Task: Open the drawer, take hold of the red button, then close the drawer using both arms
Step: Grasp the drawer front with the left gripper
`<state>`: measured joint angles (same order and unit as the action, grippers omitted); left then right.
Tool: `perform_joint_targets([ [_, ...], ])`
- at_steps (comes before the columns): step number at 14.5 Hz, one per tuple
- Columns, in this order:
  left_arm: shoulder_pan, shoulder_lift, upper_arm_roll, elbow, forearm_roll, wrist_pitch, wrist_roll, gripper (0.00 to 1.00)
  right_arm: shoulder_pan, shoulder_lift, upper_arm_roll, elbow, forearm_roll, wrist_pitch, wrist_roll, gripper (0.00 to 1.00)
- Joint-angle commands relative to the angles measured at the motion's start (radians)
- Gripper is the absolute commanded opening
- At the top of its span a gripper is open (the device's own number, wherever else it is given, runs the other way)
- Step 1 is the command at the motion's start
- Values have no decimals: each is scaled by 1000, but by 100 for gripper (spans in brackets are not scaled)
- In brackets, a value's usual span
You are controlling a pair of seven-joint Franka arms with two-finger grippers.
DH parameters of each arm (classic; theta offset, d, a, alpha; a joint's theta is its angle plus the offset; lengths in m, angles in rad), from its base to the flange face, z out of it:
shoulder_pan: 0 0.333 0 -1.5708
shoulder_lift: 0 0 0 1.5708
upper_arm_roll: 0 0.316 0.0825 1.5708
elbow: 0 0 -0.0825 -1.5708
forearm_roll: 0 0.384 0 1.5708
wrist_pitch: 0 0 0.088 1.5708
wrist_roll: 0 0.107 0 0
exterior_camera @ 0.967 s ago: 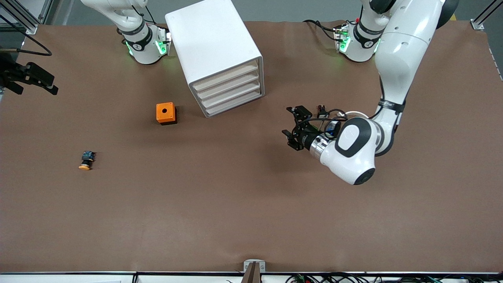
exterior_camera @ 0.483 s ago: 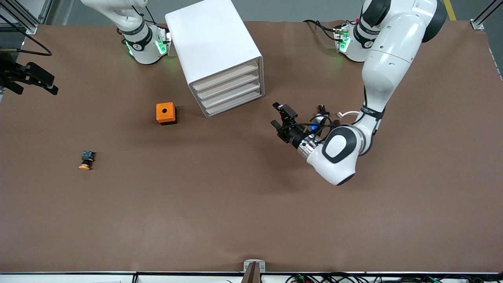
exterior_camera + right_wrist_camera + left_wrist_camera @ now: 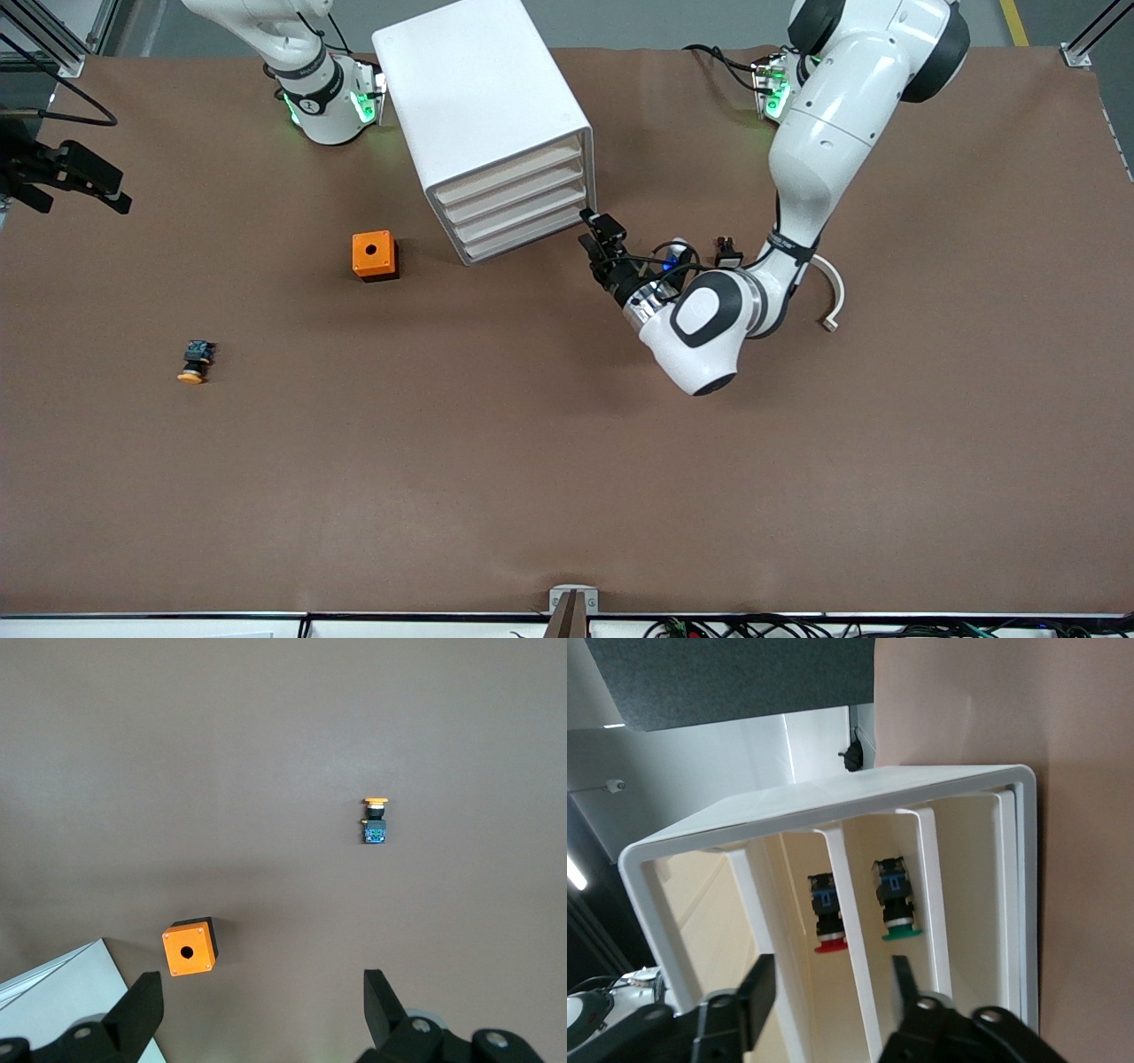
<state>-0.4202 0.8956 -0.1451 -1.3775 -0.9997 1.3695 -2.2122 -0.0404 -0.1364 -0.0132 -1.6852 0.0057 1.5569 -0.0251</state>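
Observation:
The white drawer cabinet point(image 3: 483, 106) stands between the arm bases, and its stacked drawers point(image 3: 518, 208) are open at the front. My left gripper point(image 3: 592, 229) is open, close in front of the drawer fronts at the corner toward the left arm's end. In the left wrist view the open gripper point(image 3: 831, 988) faces the cabinet point(image 3: 833, 815). The red-capped button point(image 3: 827, 908) shows inside one level there. My right gripper point(image 3: 261, 992) is open and empty, high over the table near the orange cube point(image 3: 189, 948). It is at the left edge of the front view.
A green-capped button point(image 3: 893, 904) lies in the level beside the red one. The orange cube with a hole point(image 3: 373, 255) sits beside the cabinet. The orange-yellow-capped button point(image 3: 194, 361) lies toward the right arm's end. A small black part point(image 3: 726, 251) lies by the left arm.
My left arm has swung its open gripper across the table up to the drawer fronts. The cube and the orange-yellow button have not moved.

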Motion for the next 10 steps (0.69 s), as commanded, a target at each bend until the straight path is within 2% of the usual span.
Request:
perform_joint_targets([
  [1,-34,13,10,20,-17,-17,-20,48,2,-15,-1,-10,0,2,13,100],
  [10,-126,33,2,-43,-20,-18,-20,48,2,-15,-1,-10,2,0,13,100],
])
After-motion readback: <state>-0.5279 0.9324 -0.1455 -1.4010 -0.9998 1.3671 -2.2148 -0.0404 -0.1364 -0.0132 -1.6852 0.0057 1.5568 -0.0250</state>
